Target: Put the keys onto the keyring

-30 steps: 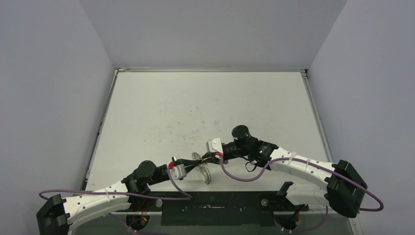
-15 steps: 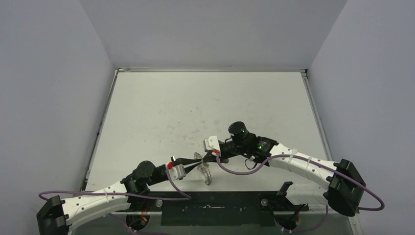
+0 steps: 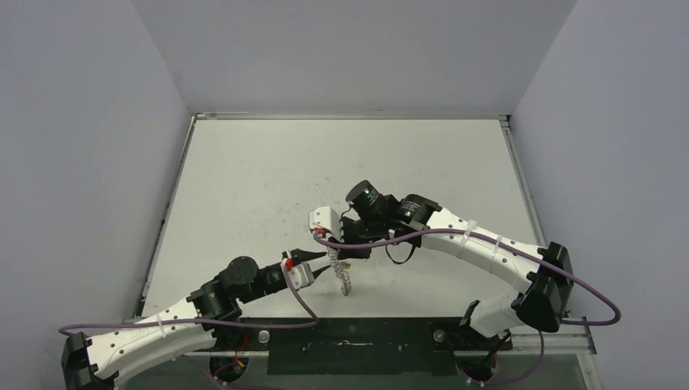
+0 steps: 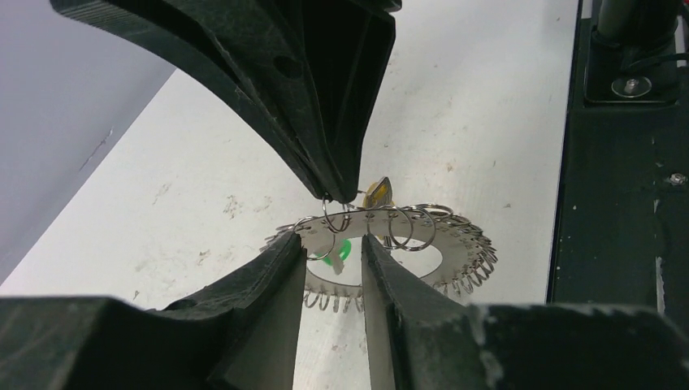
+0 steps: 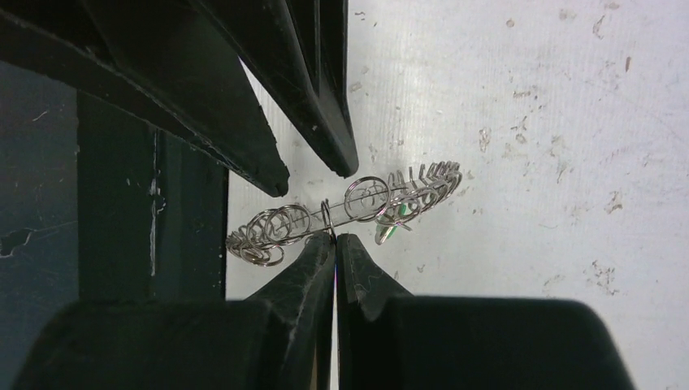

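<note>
Entry: legible markings. Texts, labels, brand names, numbers and signs: none can be read in the top, left wrist or right wrist views.
</note>
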Controlling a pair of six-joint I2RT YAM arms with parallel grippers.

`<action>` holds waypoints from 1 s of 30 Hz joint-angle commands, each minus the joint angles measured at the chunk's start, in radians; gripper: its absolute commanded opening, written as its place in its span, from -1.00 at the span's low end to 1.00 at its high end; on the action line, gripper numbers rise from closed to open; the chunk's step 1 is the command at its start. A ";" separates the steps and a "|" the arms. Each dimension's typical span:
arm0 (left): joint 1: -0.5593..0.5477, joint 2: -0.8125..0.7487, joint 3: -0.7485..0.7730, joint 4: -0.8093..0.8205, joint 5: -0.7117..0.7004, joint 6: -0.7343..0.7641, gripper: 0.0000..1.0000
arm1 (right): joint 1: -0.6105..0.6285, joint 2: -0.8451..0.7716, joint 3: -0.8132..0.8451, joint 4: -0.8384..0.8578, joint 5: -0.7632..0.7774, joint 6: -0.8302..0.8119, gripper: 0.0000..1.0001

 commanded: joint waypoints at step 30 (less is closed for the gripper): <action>-0.005 0.147 0.109 -0.006 0.030 0.019 -1.00 | 0.095 0.133 0.236 -0.164 0.147 0.119 -1.00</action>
